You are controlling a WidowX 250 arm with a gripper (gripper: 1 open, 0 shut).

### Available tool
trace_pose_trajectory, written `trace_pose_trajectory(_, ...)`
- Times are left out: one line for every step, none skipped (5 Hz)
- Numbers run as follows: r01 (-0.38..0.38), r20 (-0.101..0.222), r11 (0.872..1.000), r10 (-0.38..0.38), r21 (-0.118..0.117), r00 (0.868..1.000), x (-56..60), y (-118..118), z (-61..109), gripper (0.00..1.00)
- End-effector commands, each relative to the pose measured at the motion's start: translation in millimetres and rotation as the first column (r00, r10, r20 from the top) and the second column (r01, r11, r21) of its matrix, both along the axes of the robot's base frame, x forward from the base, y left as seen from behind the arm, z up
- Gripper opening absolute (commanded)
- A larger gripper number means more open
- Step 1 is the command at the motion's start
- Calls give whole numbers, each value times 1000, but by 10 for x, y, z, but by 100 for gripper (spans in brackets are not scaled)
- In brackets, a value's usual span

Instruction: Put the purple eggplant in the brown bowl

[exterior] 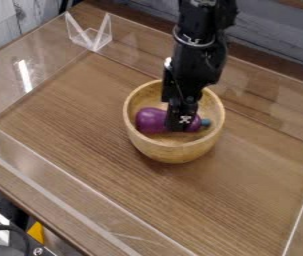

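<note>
Centrally, the wooden counter [67, 135] is supporting the brown bowl [175, 152], its pale rounded rim facing upward. Above the bowl, the black tool [181, 108] is pointing downward with its fingers standing wide open, gripping nothing. Inside the bowl, the purple eggplant [151, 121] is lying on its side, its teal stem cap [205, 124] pointing toward the right of the view.

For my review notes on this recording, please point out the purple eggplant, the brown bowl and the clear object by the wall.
Purple eggplant [151, 120]: camera view, its rounded body.
Brown bowl [173, 153]: camera view, front outer wall.
Clear object [102, 37]: camera view, its side.
</note>
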State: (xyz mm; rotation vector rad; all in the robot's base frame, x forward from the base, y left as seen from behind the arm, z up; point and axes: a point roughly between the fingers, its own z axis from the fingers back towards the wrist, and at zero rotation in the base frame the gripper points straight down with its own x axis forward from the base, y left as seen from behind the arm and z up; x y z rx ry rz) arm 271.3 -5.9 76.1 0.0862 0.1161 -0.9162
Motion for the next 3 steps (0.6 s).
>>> trace_pose_trajectory(19,55,1000,-19,-2,998,148,9,51,100)
trace_pose_trajectory(-10,58,1000,10,-2,998,222,-49,59,100)
trace_pose_trajectory(-33,62,999,33,-4,998,295,-107,76,100)
